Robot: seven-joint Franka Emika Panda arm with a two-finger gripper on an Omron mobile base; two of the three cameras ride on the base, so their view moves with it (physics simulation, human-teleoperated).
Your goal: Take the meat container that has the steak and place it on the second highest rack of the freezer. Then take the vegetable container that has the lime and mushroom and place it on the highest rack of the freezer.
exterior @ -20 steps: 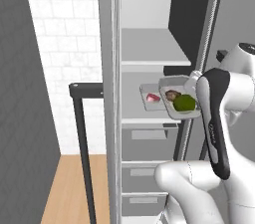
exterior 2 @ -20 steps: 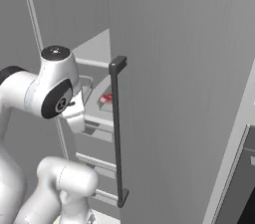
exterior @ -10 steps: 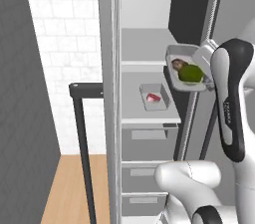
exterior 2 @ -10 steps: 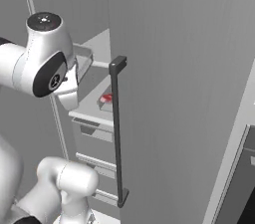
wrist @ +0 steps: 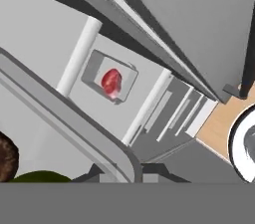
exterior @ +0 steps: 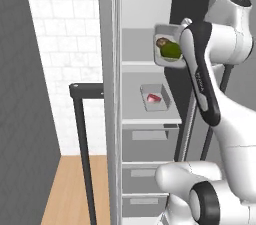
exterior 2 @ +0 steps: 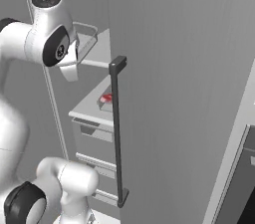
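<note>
- The white arm rose from its base, elbow low, forearm angled up and forward.
- The wrist was bent inward at upper-shelf height.
- The gripper (wrist: 121, 177) was nearly closed, its jaws pinching a tray rim.

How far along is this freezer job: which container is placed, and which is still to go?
Done: the steak in its meat container sits on the second highest rack. In hand: the gripper holds the vegetable container with the lime and mushroom, raised level with the highest rack. Left: set it down and release.
</note>
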